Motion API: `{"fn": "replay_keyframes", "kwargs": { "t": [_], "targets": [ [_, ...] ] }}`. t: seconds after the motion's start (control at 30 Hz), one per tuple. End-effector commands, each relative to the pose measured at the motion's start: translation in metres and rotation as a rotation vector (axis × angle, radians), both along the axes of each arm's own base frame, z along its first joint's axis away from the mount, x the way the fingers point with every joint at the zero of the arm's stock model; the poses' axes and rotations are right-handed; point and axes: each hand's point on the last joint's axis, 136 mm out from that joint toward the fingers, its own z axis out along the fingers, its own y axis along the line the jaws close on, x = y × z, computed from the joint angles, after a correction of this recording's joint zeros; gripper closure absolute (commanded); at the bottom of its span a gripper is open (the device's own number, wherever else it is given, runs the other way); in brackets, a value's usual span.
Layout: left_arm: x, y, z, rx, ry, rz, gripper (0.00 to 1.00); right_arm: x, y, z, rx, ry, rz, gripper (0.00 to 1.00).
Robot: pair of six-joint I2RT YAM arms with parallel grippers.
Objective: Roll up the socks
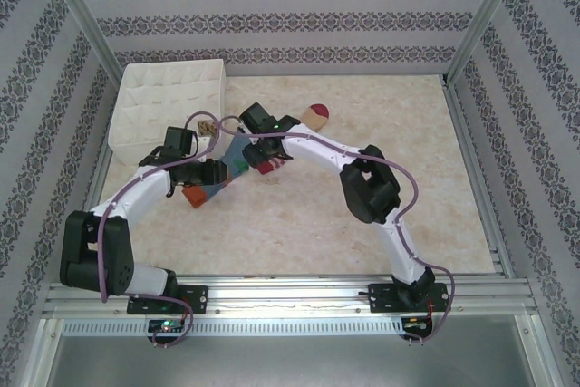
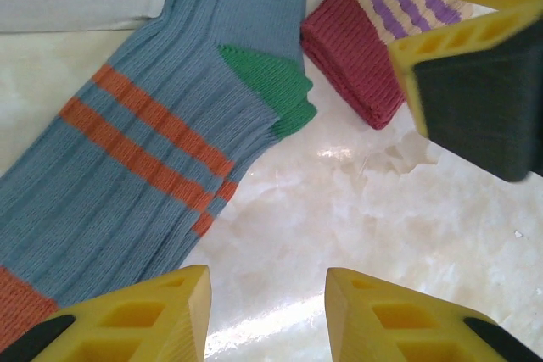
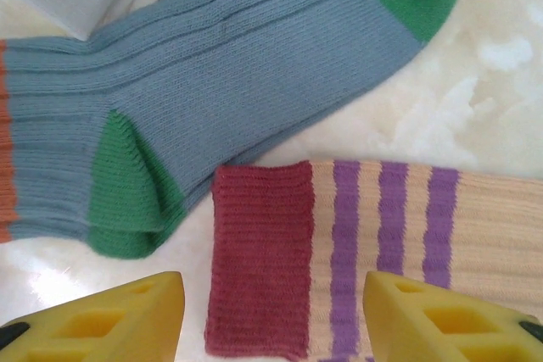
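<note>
Maroon cuff of the tan purple-striped sock (image 3: 356, 243) lies flat between the spread, empty fingers of my right tool (image 3: 271, 303), lined up, I judge, to start its roll. Just left of it on the desk (image 2: 382, 209) lies the blue sock (image 3: 237, 65), green at heel and toe, orange-striped. My left tool (image 2: 267, 303) hovers open nearby.

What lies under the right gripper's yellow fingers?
Under the right gripper, jaws open: the maroon cuff of the tan purple-striped knit sock, flat on the pale marbled table. The sock hides the table beneath it.
</note>
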Motion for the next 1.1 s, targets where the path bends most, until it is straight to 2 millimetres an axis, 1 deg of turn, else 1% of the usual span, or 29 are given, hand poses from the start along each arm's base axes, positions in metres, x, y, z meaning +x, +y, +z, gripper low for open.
{"fn": "replay_keyframes", "kwargs": {
  "t": [0.0,0.13,0.27,0.33,0.4,0.5,0.63,0.7,0.77,0.87,0.93,1.07],
  "targets": [
    [0.006,0.004,0.011,0.025,-0.068,0.017,0.60,-0.010,0.002,-0.022,-0.123,0.019,0.064,0.43],
    [0.005,0.005,0.009,0.035,-0.063,0.017,0.60,-0.009,-0.002,-0.042,-0.172,0.056,0.051,0.45],
    [0.006,0.005,0.010,0.032,-0.070,0.014,0.60,-0.013,-0.013,-0.056,-0.237,0.079,0.038,0.48],
    [0.007,0.002,0.012,0.021,-0.082,0.006,0.61,-0.016,-0.021,-0.060,-0.269,0.085,0.034,0.54],
    [0.008,-0.001,0.014,0.003,-0.101,-0.012,0.60,-0.022,-0.027,-0.062,-0.285,0.086,0.040,0.62],
    [0.007,-0.012,0.022,-0.045,-0.146,-0.065,0.61,-0.035,-0.036,-0.060,-0.282,0.082,0.049,0.74],
    [0.006,-0.026,0.036,-0.104,-0.235,-0.146,0.61,-0.065,-0.042,-0.051,-0.203,0.114,0.087,0.80],
    [0.003,-0.038,0.049,-0.157,-0.314,-0.218,0.61,-0.084,-0.041,-0.045,-0.129,0.150,0.124,0.83],
    [-0.005,-0.056,0.065,-0.211,-0.426,-0.323,0.61,-0.104,-0.040,-0.038,-0.058,0.193,0.167,0.84],
    [-0.021,-0.080,0.081,-0.245,-0.580,-0.478,0.63,-0.132,-0.042,-0.030,0.010,0.259,0.218,0.85],
    [-0.034,-0.094,0.085,-0.241,-0.664,-0.574,0.63,-0.146,-0.045,-0.026,0.044,0.293,0.242,0.87],
    [-0.059,-0.118,0.082,-0.207,-0.767,-0.752,0.63,-0.175,-0.052,-0.021,0.107,0.367,0.283,0.88]
  ]
}}
